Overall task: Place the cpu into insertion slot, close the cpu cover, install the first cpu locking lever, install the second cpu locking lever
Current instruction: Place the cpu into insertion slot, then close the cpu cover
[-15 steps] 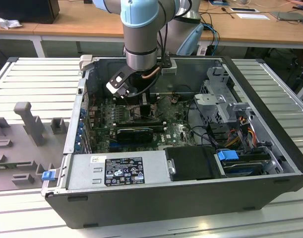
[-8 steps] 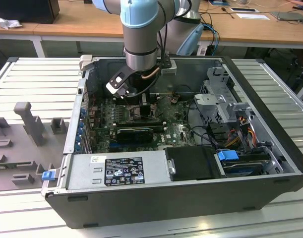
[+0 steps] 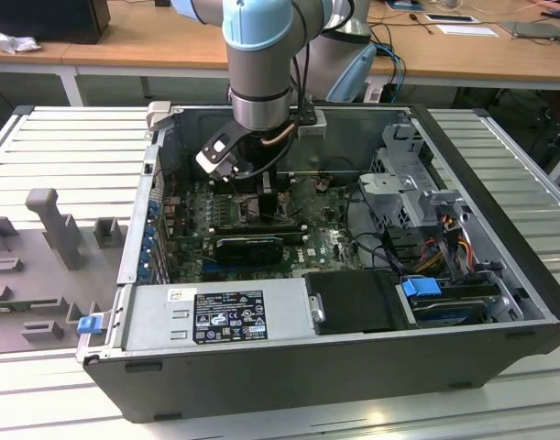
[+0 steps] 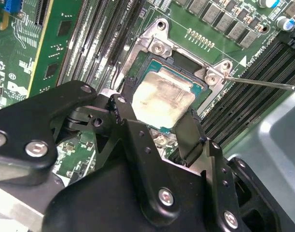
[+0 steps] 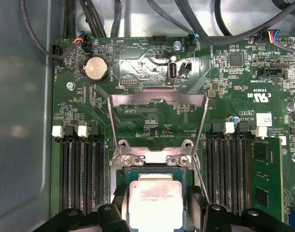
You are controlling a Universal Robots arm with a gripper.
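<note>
Gripper [image 4: 156, 121] sits low inside the computer case [image 3: 353, 367], over the socket on the motherboard [image 5: 152, 72]. Fingers [image 4: 122, 112] are open around the cpu [image 5: 155, 205], one by each of two opposite edges. Chip lies flat between them, in or just above the socket; seating not certain. Beyond it, on the far side from the gripper body, the cpu cover [image 5: 157, 100] stands swung open, hinged at the socket edge. A thin lever [image 4: 263, 83] juts free beside the socket.
</note>
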